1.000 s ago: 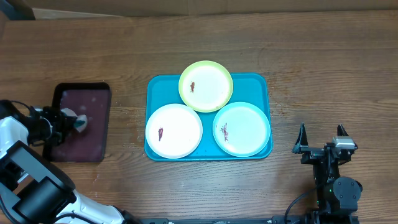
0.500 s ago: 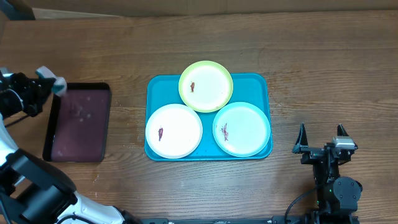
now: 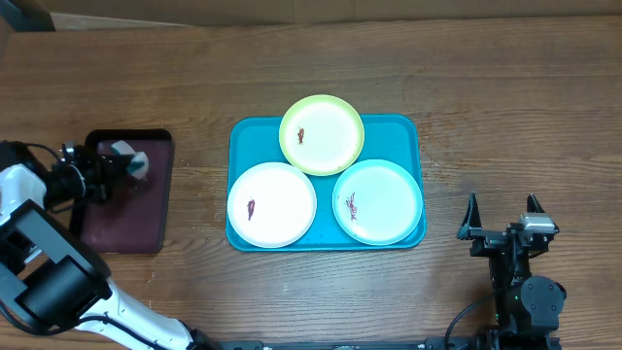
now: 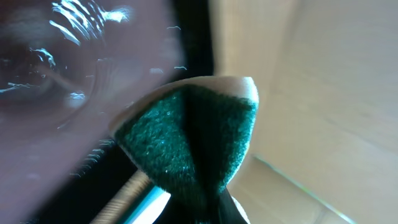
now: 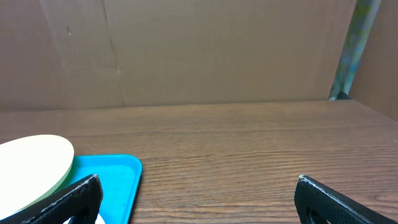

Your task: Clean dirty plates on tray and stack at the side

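The wooden table (image 3: 486, 87) is brown, and its grain runs from 9 o'clock to 3 o'clock. A turquoise tray (image 3: 238, 136) lies flat near its middle. A smaller dark maroon tray (image 3: 136, 209) lies at 9 o'clock, well apart from the turquoise one, its long sides pointing from 12 to 6 o'clock.

L wrist view: all blurred, too close. Green sponge (image 4: 186, 143) fills centre, lower end cut by bottom edge, so what pinches it can't be seen. Maroon tray (image 4: 56, 93) is just smeared glare.

Overhead: sponge a small pale block. L arm (image 3: 34, 253) cropped at left & bottom edges. Lime plate (image 3: 322, 134) hides part of far rim of blue tray (image 3: 243, 141). Smears (image 3: 351, 206) too small to ID.

R wrist view: only tips of R fingers (image 5: 68, 202) show. A plate (image 5: 31, 165), can't tell which, & blue tray cropped bottom-left.
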Robot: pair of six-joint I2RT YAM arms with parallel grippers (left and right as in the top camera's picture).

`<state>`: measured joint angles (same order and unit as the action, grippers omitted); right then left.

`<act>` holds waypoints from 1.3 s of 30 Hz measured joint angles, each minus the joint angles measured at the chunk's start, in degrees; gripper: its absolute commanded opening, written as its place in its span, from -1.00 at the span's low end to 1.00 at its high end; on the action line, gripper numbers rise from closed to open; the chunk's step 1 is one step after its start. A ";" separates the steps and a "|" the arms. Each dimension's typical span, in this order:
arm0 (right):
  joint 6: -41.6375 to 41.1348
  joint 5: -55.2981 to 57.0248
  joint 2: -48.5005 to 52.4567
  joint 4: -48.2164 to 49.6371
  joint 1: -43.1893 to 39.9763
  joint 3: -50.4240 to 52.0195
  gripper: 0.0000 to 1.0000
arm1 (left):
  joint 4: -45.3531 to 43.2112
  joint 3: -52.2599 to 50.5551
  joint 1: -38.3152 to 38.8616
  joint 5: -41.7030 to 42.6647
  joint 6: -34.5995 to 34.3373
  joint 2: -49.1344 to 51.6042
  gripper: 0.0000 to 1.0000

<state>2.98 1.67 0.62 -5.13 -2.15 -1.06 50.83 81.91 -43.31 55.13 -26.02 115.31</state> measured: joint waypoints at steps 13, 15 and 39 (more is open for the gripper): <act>0.00 0.04 0.00 -0.02 0.00 0.00 1.00 | 9.25 15.39 0.04 2.23 0.26 -6.88 -0.91; 0.02 0.02 0.00 0.00 0.00 0.00 1.00 | 7.65 11.04 1.66 -0.90 0.63 -6.12 -0.92; 0.02 0.02 0.00 -0.02 0.00 0.00 1.00 | 11.39 13.51 2.71 -22.77 5.92 -5.92 -0.92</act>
<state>3.01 1.69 0.62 -5.15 -2.15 -1.06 62.22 95.42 -40.60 32.36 -20.10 109.38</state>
